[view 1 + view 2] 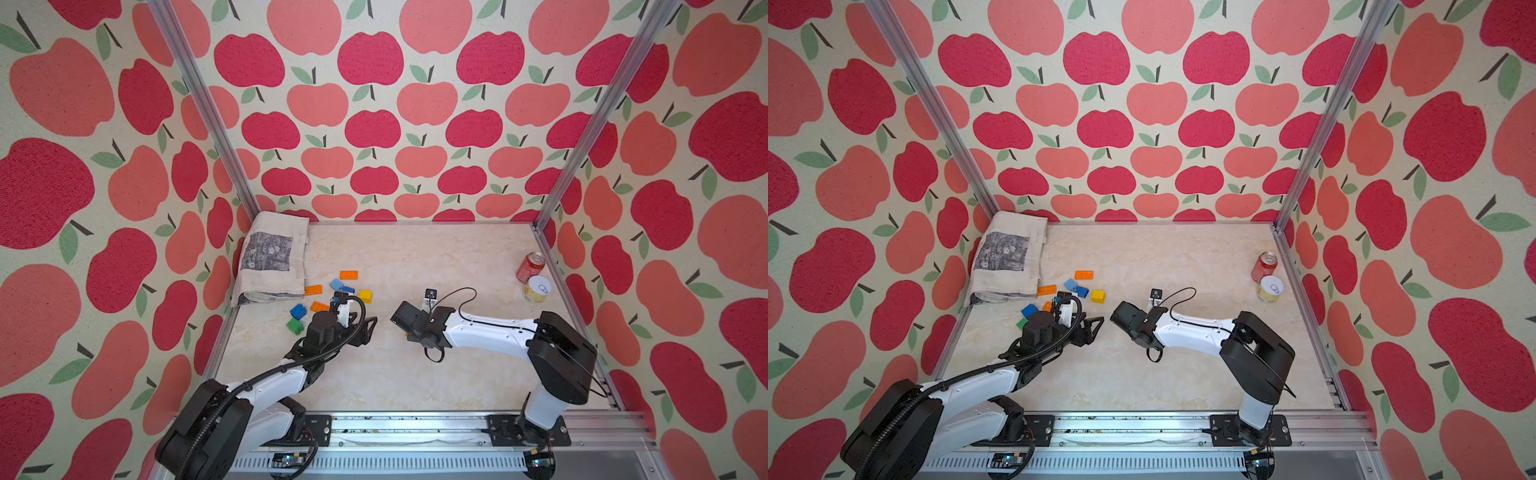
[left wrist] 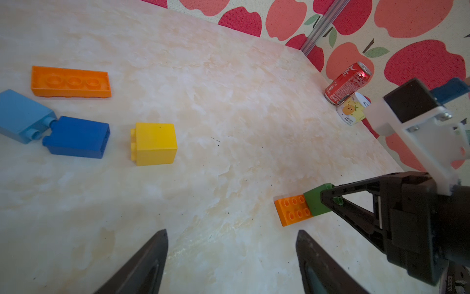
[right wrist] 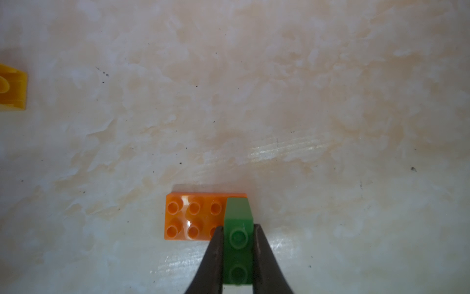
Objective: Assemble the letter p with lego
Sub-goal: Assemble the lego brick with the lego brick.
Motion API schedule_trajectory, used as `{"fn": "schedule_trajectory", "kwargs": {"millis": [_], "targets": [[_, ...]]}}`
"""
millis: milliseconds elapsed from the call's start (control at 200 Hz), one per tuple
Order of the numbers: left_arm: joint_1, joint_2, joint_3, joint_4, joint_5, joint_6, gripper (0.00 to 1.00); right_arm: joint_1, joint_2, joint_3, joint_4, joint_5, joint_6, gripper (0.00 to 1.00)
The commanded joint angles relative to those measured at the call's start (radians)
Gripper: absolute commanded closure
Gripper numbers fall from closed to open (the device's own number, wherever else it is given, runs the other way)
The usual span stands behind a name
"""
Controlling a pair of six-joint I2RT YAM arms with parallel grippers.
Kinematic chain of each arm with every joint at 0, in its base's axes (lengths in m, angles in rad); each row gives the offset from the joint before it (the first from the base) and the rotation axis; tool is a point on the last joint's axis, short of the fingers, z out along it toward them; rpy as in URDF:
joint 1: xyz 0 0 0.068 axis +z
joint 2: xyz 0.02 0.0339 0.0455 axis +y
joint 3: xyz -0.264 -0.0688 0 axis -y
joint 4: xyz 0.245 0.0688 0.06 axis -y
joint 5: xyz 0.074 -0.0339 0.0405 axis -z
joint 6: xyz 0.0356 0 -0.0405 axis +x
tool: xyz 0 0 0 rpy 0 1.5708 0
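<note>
My right gripper (image 3: 238, 226) is shut on a small green brick (image 3: 238, 236) that stands on one end of an orange studded plate (image 3: 188, 216) lying flat on the table. The left wrist view shows the same green brick (image 2: 314, 201) and plate (image 2: 292, 210). My left gripper (image 2: 231, 231) hangs open over bare table just left of them, holding nothing. Other lego lies loose at the left: a long orange plate (image 2: 71, 82), light blue (image 2: 21, 115), blue (image 2: 78, 137) and yellow (image 2: 155, 143) bricks. In a top view, blue (image 1: 298, 311) and green (image 1: 294, 326) bricks lie beside the left arm.
A folded cloth (image 1: 272, 259) lies at the back left corner. A red soda can (image 1: 530, 266) and a yellow can (image 1: 537, 289) stand by the right wall. Metal frame posts and apple-patterned walls close in the table on three sides.
</note>
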Motion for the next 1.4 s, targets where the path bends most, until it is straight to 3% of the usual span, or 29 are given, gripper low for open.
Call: {"fn": "schedule_trajectory", "kwargs": {"millis": [0, 360, 465, 635, 800, 965, 1226, 1291, 1396], "targets": [[0.005, 0.008, -0.01, 0.027, 0.015, 0.01, 0.19, 0.002, 0.034, 0.018, -0.03, 0.006, 0.033, 1.0], [0.005, -0.001, -0.015, 0.025, 0.013, 0.008, 0.19, -0.006, 0.091, 0.048, -0.111, -0.025, 0.03, 1.0], [0.006, -0.008, -0.017, 0.022, 0.012, 0.005, 0.19, -0.029, 0.145, 0.065, -0.123, -0.118, 0.003, 1.0], [0.005, -0.024, -0.019, 0.012, 0.001, 0.004, 0.19, -0.034, 0.198, 0.067, -0.111, -0.17, -0.023, 1.0], [0.007, -0.029, -0.005, -0.025, -0.011, -0.007, 0.19, -0.048, 0.121, 0.052, -0.129, -0.129, -0.064, 1.0], [0.008, -0.035, 0.031, -0.095, -0.041, -0.038, 0.19, -0.062, 0.027, 0.017, -0.107, -0.134, -0.188, 1.0], [0.027, -0.084, 0.125, -0.333, -0.196, -0.115, 0.19, -0.067, -0.002, -0.031, 0.025, -0.215, -0.312, 1.0], [0.038, -0.118, 0.143, -0.413, -0.24, -0.134, 0.19, -0.068, -0.002, -0.03, 0.035, -0.216, -0.334, 0.92], [0.067, -0.186, 0.172, -0.56, -0.313, -0.151, 0.19, -0.071, -0.02, -0.033, 0.064, -0.228, -0.375, 0.69]]}}
